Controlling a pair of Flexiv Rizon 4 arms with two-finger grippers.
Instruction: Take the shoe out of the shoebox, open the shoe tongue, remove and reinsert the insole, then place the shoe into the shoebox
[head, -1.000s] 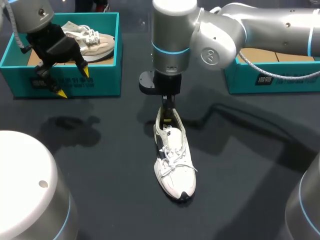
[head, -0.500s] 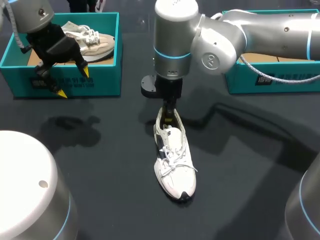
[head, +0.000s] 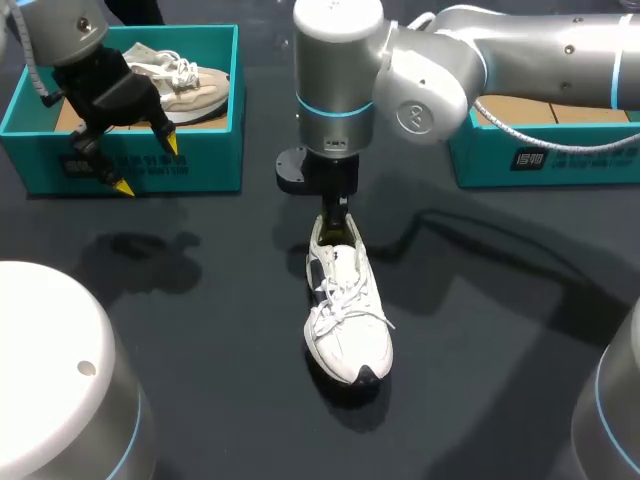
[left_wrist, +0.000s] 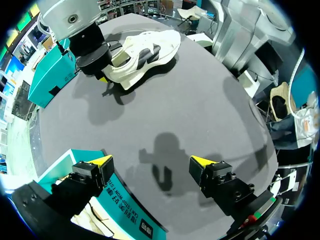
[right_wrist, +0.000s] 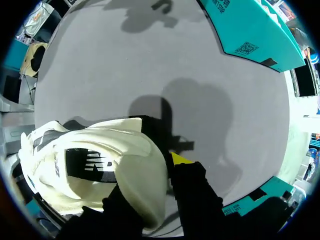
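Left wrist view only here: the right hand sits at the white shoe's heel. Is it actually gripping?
Observer: Yes. The right wrist view shows the white shoe's heel wall pinched between the right hand's fingers, with one yellow tip outside the heel.
Operator: What's in the left shoebox under my left hand?
Observer: The head view shows a beige shoe lying inside it.
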